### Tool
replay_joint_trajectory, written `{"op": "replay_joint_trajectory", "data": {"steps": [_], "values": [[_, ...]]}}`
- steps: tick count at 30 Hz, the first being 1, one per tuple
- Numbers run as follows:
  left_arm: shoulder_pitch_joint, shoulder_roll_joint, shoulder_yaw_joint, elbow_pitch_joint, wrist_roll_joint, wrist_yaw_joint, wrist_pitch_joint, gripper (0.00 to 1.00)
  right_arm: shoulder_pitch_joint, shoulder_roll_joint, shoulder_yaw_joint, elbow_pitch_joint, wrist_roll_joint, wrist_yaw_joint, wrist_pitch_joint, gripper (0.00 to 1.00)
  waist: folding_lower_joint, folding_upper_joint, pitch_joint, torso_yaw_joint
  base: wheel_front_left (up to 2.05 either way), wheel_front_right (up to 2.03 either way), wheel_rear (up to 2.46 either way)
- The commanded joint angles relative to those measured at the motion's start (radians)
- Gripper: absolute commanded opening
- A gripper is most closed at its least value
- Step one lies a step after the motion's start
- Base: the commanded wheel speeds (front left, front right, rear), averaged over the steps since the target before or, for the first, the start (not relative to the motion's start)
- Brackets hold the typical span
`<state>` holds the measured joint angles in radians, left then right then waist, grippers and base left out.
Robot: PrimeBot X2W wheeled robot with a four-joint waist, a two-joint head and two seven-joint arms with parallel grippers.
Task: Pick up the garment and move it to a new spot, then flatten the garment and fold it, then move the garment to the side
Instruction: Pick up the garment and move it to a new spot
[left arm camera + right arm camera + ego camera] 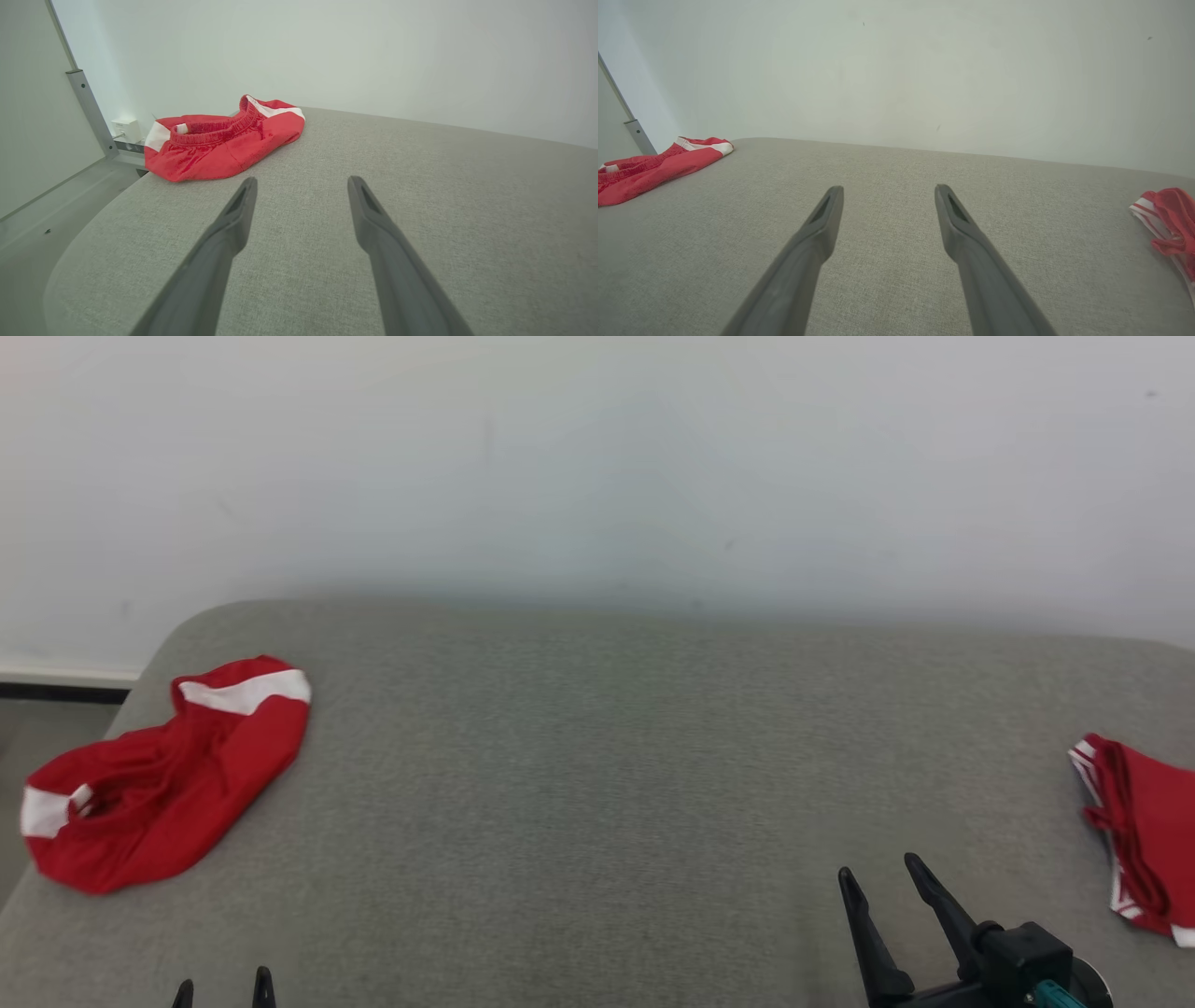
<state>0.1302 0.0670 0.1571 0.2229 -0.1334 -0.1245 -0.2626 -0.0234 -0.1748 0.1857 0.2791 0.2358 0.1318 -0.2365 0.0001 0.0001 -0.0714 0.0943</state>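
Grey padded surface: a broad, cloth-covered worktop set against a plain pale wall.

Red garment: crumpled in a heap at the far-left corner of the surface, near its rounded edge. It appears to be thin, shiny cloth, judged light, limp and somewhat slippery. It will likely sag and bunch when lifted, and it is not fragile. The gathered elastic waistband, the thickest ridge, is judged the surest place to take hold, and a two-point hold along it would help the later flattening. White bands mark the hems.

Second red garment: a more compact bundle at the right edge, cut off by the frame and well apart from the first. It is judged already set aside, so the left heap is the likely object of work.

Right gripper: fingers spread and empty, above bare surface at lower right.

Left gripper: fingers likewise spread and empty, pointing toward the heap but apart from it.

Writing: no brand, label or lettering is legible on either garment.
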Motion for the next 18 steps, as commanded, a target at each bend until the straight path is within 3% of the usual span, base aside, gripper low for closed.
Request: {"op": "replay_joint_trajectory", "data": {"steps": [1, 18], "values": [[-0.001, 0.004, 0.002, 0.0, -0.004, -0.005, -0.003, 1.0, -0.013, 0.004, 0.004, 0.002, -0.008, -0.003, 0.001, 1.0, -0.0001, -0.0001, -0.003, 0.068, 0.0, 0.0, 0.0], [0.037, 0.017, 0.046, -0.016, 0.001, -0.005, -0.003, 1.0, -0.036, 0.022, 0.065, 0.043, -0.004, -0.003, -0.01, 1.0, -0.0001, -0.0001, -0.009, 0.273, 0.0, 0.0, 0.0]]}}
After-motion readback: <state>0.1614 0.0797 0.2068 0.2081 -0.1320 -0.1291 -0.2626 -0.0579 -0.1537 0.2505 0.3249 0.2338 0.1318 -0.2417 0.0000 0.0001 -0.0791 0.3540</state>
